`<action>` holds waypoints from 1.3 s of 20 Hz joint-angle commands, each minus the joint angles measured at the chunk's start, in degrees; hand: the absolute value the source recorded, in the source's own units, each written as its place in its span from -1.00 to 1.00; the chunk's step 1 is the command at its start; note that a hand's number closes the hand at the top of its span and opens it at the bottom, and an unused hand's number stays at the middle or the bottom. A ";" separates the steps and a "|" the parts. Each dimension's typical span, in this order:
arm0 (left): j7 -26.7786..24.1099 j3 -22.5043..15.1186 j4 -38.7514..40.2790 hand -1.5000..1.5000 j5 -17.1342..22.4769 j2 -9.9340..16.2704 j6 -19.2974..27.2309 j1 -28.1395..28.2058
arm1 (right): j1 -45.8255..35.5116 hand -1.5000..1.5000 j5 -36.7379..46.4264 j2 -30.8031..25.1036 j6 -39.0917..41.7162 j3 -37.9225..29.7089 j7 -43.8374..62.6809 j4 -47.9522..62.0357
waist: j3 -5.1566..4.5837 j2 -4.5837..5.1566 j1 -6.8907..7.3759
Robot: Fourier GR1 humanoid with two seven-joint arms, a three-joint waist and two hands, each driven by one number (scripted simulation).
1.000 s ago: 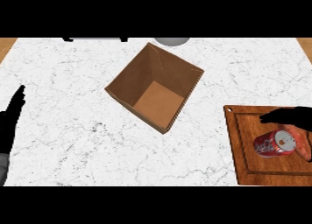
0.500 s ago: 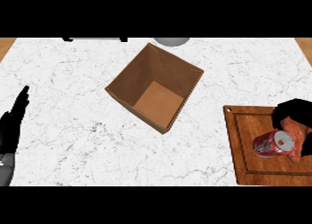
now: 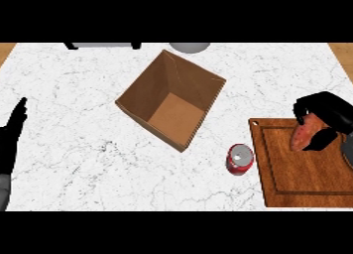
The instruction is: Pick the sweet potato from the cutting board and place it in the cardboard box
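Fingers [image 3: 320, 140] of the right hand [image 3: 333, 114] curl round the sweet potato [image 3: 305, 133], holding it over the far end of the cutting board [image 3: 304, 171]. A red can [image 3: 240, 159] stands on the white marble surface [image 3: 77, 89] just beside the board's left edge, near the open cardboard box [image 3: 172, 105]. At the view's left edge the left hand [image 3: 5, 146] rests with straight fingers.

Bright, even light over the white marble counter [image 3: 77, 99]; no glare, no hot spots. Cardboard box [image 3: 172, 101]: inner walls toward 10 o'clock darker, floor paler. Red can [image 3: 240, 159] throws almost no shadow. Right hand [image 3: 329, 116] reads as flat black, little surface detail. Edges crisp corner to corner; box looks stretched by the steep downward angle.
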 commanded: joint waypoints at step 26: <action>-2.32 1.64 0.09 0.00 -3.13 -2.95 -2.08 0.41 | -13.51 1.00 -9.00 21.78 8.75 -2.89 40.16 -40.25 | 0.37 0.65 1.81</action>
